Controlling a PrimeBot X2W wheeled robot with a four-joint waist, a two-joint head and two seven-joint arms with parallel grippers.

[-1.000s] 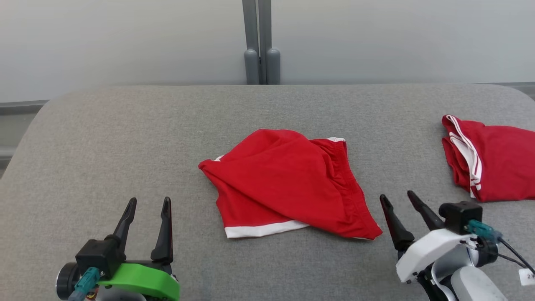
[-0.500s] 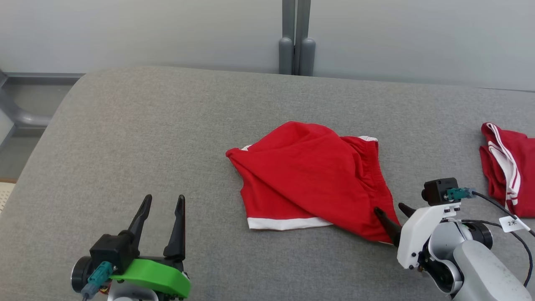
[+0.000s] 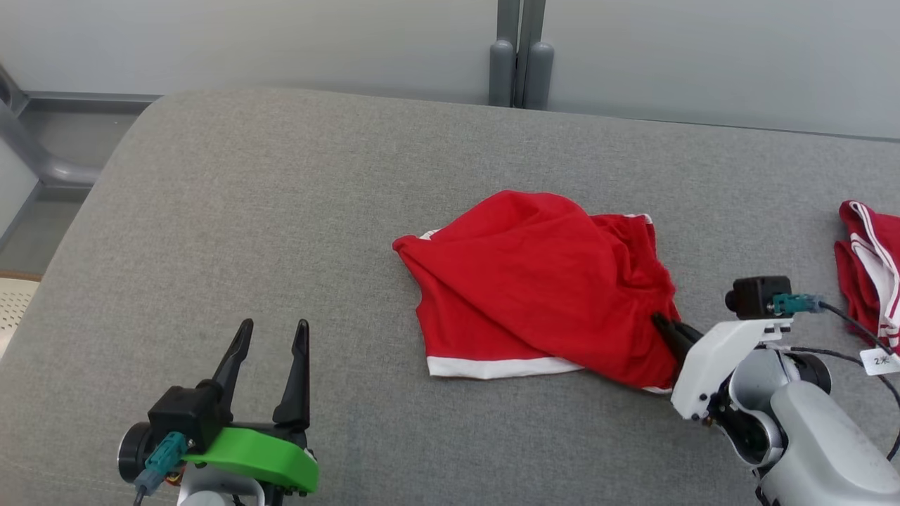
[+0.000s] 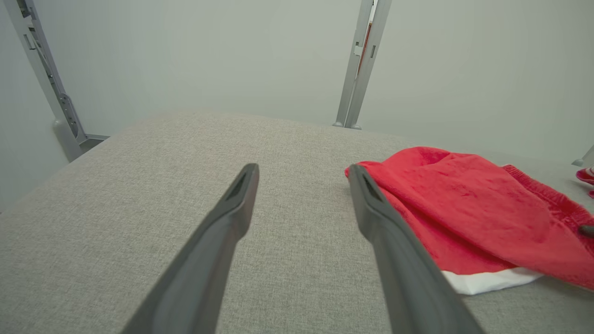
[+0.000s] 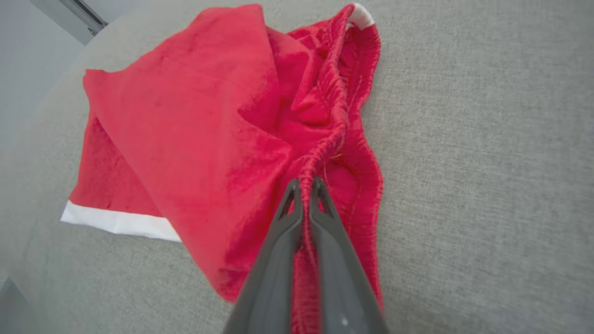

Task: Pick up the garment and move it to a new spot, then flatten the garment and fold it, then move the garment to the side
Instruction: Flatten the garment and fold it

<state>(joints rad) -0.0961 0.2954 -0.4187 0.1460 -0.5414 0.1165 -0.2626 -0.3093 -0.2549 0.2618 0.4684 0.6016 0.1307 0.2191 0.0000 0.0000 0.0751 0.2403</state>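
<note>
The right gripper (image 5: 304,185), reaching in low from the right, is pinched together on the elastic waistband (image 5: 330,125) of the red shorts (image 3: 534,281), which lie mid-way across the grey table (image 3: 281,211). The left gripper (image 3: 271,334) hovers at the near left, fingers spread. A cable tag (image 3: 879,360) reads "2"; the rest is unclear.

White tag (image 3: 879,360), 4 o'clock in head view: "2" read, second mark unclear. No other text, brand or number legible elsewhere.

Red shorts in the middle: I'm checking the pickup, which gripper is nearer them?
Right. The right gripper is shut on the red shorts' waistband; the left gripper stands open, apart, to their left.
</note>
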